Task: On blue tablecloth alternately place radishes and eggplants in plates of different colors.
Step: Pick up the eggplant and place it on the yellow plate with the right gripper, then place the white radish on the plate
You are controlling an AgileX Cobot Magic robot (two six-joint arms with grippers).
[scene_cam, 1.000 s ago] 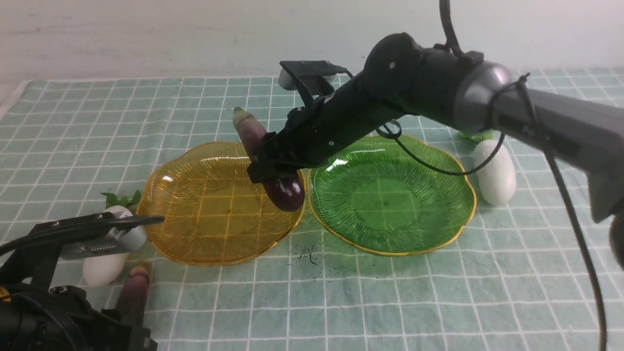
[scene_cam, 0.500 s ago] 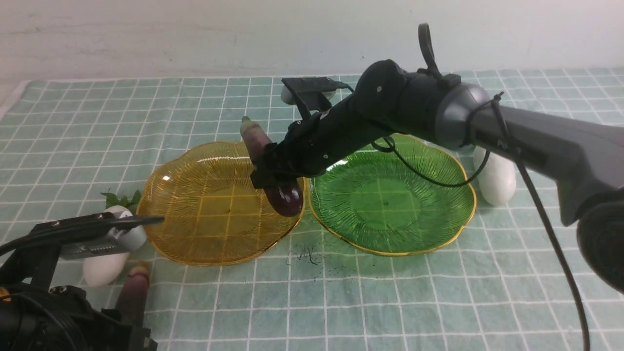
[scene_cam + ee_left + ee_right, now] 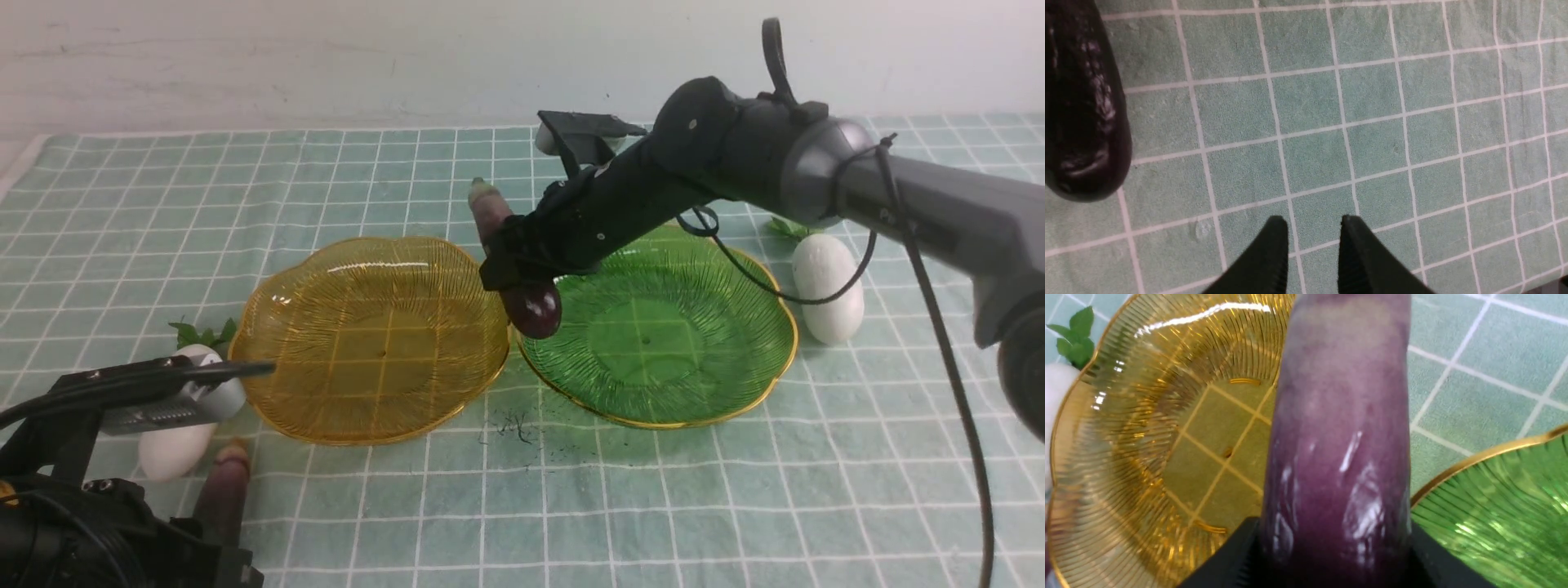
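Observation:
My right gripper (image 3: 516, 273) is shut on a dark purple eggplant (image 3: 522, 294) and holds it tilted, stem end up, in the air above the left rim of the green plate (image 3: 694, 367). In the right wrist view the eggplant (image 3: 1339, 437) fills the middle, between the black fingers (image 3: 1237, 555). The amber plate (image 3: 326, 367) lies empty to its left. My left gripper (image 3: 1312, 222) hangs slightly open and empty over the blue tablecloth (image 3: 653, 506), beside the second eggplant (image 3: 1081, 106). One radish (image 3: 829, 286) lies right of the green plate. Another radish (image 3: 175, 445) lies left of the amber plate.
The second eggplant (image 3: 224, 490) lies at the near left by my left arm. A small dark smudge (image 3: 514, 429) marks the cloth in front of the gap between the plates. A pale wall stands behind the cloth's far edge.
My right gripper has carried the eggplant to the right, from over the amber plate's right edge to over the green plate's left rim. The left arm has not moved.

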